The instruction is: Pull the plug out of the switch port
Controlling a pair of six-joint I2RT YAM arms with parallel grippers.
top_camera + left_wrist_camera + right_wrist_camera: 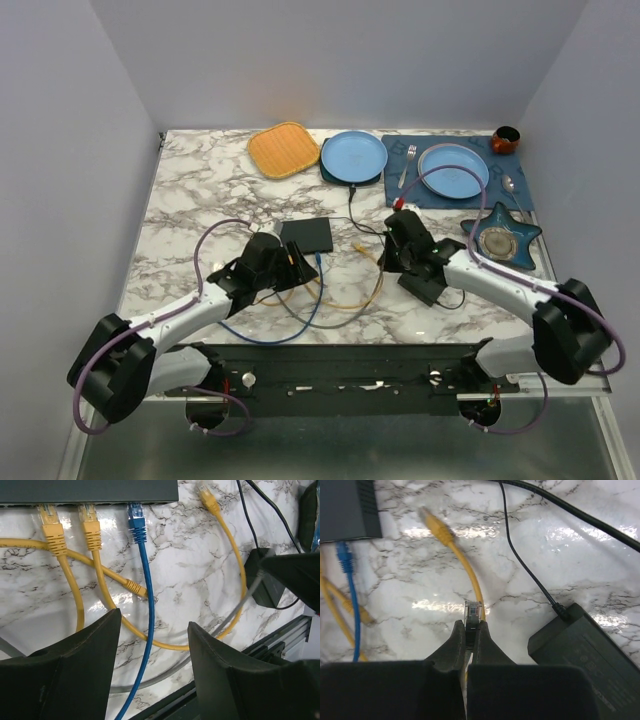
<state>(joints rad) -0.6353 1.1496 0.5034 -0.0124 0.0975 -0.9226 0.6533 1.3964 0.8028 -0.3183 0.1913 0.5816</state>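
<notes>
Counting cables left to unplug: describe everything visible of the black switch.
The switch is a flat matte-black rectangular box lying flat on the marble table between the two arms. Its port edge faces the arms; two yellow plugs and one blue plug sit in it.

White marbled table [200, 190] carrying a flat black switch [306, 236], loose yellow cables [55, 537], 1 blue cable [138, 527], a black power brick [590, 650], an orange square tray [284, 149] and, far right, a blue placemat [520, 185].
</notes>
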